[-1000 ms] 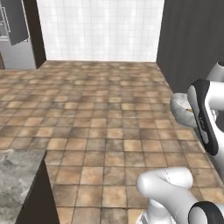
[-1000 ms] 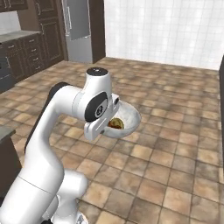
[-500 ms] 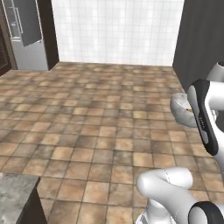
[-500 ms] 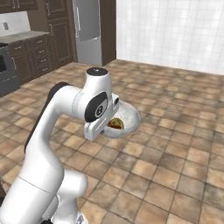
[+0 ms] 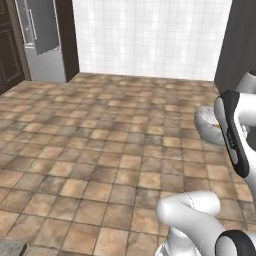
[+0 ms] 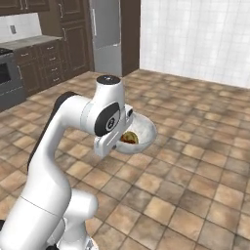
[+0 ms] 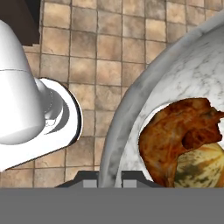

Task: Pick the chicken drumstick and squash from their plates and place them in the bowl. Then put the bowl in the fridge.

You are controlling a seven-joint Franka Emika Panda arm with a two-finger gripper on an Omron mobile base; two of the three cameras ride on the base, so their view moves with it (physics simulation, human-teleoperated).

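My gripper [image 7: 105, 177] is shut on the rim of the off-white marbled bowl [image 7: 127, 113], holding it up above the tiled floor. Inside the bowl lies the reddish-brown chicken drumstick [image 7: 173, 131], resting over the pale yellow-green squash [image 7: 203, 164]. In the right base view the bowl [image 6: 144, 131] hangs behind the hand, and its left part is covered by the gripper. From the left base view the bowl [image 5: 206, 125] peeks out beside the forearm. The tall grey fridge [image 6: 105, 34] [image 5: 42, 40] stands at the far left, its door open. The plates are out of view.
Dark brown cabinets [image 6: 66, 49] and a stove [image 6: 7, 73] line the left wall beside the fridge. A white tiled wall [image 5: 150, 35] closes the back, and a dark panel [image 5: 240, 45] stands at the right. A grey counter corner [image 5: 10, 247] sits low left. Open tile floor [image 5: 100, 150] lies ahead.
The whole picture has shifted: the base has moved, and the fridge and cabinets have slid rightward into view and look nearer. The arm keeps the bowl in the same hold.
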